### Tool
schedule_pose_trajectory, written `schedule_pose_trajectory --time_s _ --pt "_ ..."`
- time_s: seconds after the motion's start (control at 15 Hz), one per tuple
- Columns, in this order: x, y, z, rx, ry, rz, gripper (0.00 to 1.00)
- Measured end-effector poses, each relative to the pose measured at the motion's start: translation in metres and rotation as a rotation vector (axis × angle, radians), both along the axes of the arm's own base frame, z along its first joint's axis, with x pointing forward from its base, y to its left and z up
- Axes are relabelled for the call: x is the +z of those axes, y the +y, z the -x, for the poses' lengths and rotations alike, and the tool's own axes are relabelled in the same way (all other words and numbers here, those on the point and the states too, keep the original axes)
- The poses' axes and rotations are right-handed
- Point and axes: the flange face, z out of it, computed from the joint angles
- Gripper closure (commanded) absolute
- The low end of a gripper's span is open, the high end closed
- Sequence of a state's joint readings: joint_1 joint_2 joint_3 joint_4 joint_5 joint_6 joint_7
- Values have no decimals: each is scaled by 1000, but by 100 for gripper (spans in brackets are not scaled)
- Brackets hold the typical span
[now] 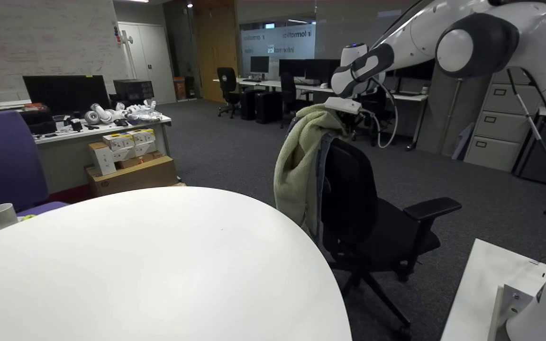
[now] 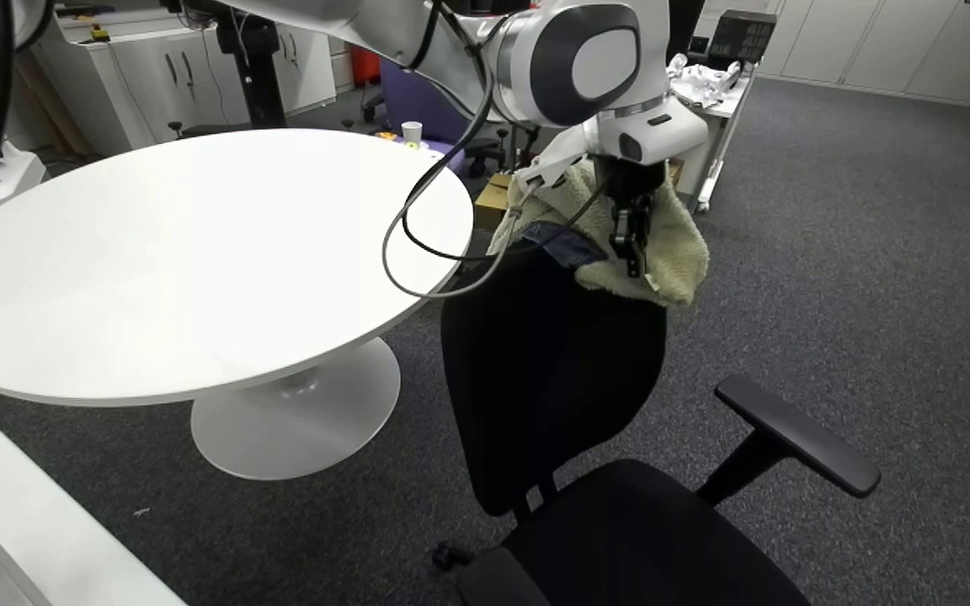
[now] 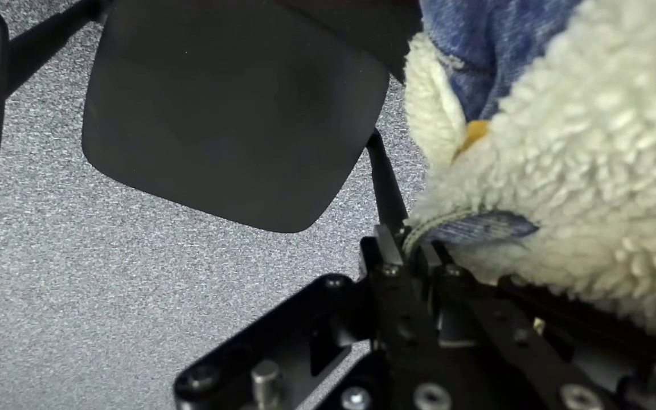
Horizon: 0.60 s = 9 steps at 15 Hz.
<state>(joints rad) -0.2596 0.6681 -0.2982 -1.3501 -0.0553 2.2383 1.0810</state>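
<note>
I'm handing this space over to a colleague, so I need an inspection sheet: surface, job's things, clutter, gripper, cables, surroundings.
Surface: white round table, beside a black office chair.
Job's things: fleece-lined denim garment, draped over that chair's back.
Clutter: white cup at the purple chair; boxes stacked by a desk.
Gripper: shut on the garment's edge.
Cables: grey cable hanging in a loop from the arm.
Surroundings: grey carpet, filing cabinet.
</note>
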Motion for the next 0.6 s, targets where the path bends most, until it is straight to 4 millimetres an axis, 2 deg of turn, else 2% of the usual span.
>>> schedule_pose_trajectory --time_s 0.13,0.2,0.27,0.47,0.6 --pt "10 1 -3 19 -25 12 98" --pt "21 1 -5 26 -56 23 98" --pt "40 0 -7 28 -100 36 98" --pt "114 -13 -1 -6 -267 49 98" --pt "149 -27 11 -58 -348 32 98"
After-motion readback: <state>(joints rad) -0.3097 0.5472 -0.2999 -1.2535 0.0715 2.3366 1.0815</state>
